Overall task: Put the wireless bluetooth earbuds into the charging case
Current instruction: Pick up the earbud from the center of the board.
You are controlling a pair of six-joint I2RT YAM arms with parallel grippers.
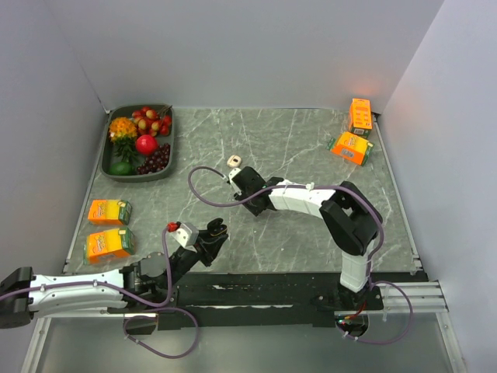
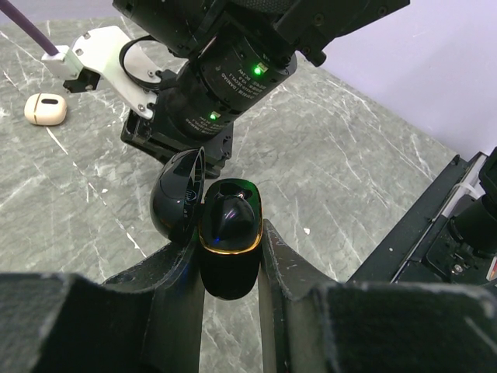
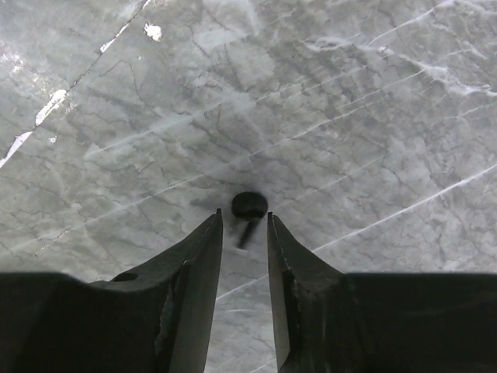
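Left gripper [image 2: 229, 233] is clamped on the charging case [image 2: 230, 264], one finger on each side of the black body, held upright off the table [image 1: 311, 148] near the near edge, left of centre. The lid [image 2: 177, 194] is hinged open to the left, and the gold rim of the case is visible. Inside the opening sits a glossy dark rounded shape; I cannot tell whether it is an earbud. Right gripper [image 3: 242, 221] hangs low over the marble near the middle of the table, fingers apart by a narrow gap. One black earbud [image 3: 248, 207] lies on the table just beyond the fingertips, its stem pointing back into the gap, though contact with either finger is not resolved because the stem is blurred. A small beige pod [image 1: 234, 161] lies just beyond the right gripper. Also present are a fruit tray [image 1: 109, 155] far left, two orange cartons [image 1: 109, 211] on the left and two more [image 1: 351, 147] at far right.
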